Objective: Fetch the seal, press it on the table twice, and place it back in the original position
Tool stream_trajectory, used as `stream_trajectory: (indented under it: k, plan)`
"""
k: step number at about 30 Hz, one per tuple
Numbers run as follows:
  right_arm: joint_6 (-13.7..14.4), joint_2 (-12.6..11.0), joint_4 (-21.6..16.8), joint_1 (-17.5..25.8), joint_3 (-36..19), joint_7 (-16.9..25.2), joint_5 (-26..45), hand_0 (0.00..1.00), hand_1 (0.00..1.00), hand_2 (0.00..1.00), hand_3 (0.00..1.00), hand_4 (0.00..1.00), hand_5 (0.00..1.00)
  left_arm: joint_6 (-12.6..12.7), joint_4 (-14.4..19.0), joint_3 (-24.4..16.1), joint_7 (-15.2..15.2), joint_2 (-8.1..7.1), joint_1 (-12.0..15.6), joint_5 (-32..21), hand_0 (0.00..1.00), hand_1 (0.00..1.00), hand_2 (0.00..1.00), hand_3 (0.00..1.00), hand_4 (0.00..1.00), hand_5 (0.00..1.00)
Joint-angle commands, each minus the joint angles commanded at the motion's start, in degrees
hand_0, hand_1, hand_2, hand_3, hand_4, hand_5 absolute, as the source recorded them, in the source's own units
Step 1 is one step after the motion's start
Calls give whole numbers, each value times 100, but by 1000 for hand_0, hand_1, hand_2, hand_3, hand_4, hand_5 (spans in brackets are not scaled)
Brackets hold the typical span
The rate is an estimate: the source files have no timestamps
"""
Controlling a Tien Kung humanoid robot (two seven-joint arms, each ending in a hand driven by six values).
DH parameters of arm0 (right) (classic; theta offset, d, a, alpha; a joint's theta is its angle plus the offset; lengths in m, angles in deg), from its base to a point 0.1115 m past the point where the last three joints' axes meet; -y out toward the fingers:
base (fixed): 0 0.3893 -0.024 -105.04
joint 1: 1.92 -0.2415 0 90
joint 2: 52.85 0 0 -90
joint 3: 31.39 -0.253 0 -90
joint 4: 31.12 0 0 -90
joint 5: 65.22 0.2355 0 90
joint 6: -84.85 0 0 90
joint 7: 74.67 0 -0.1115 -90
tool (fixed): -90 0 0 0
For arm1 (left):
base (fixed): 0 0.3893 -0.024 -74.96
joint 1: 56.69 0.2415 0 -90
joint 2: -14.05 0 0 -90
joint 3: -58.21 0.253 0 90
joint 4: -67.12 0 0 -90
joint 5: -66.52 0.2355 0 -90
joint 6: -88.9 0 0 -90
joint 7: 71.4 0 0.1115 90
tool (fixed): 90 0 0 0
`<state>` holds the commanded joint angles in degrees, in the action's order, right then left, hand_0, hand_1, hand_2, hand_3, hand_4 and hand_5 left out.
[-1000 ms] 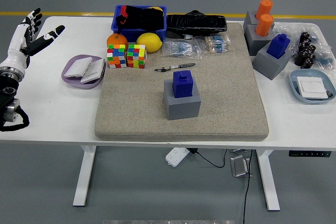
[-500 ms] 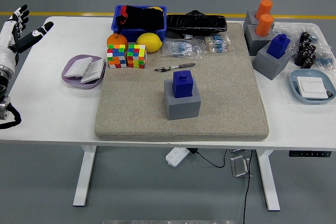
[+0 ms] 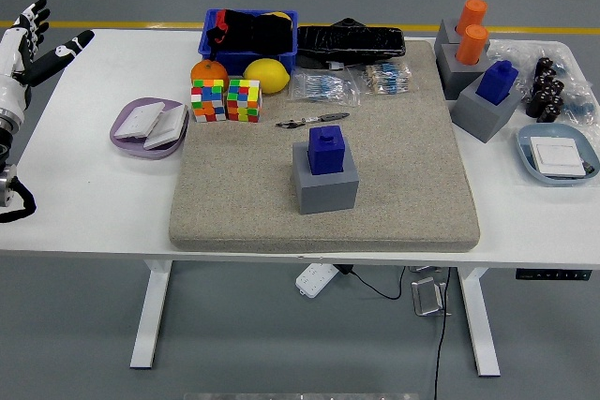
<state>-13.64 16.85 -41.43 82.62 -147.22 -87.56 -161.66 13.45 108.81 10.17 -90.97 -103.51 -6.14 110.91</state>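
A white table [image 3: 94,203] stands on a grey floor and carries a beige mat [image 3: 394,166]. At the far left edge the left hand [image 3: 28,53] is raised, fingers spread, holding nothing. Right of it sit a purple dish [image 3: 122,133] and two colour cubes [image 3: 226,100]. The blue seal [image 3: 326,149] stands upright in its grey holder [image 3: 325,187] at mid-mat.

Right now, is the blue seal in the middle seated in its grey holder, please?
Seated: the blue seal stands upright in its grey holder, untouched.
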Motion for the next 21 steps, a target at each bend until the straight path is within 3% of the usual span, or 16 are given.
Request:
stream_trajectory:
  k: [21]
  plan:
    - [-1,-19,0,-16,84,-19,4,788,720,724,660,807,490,-21,61,-48,33,-4,53,-45,998,998,998,998,998,452]
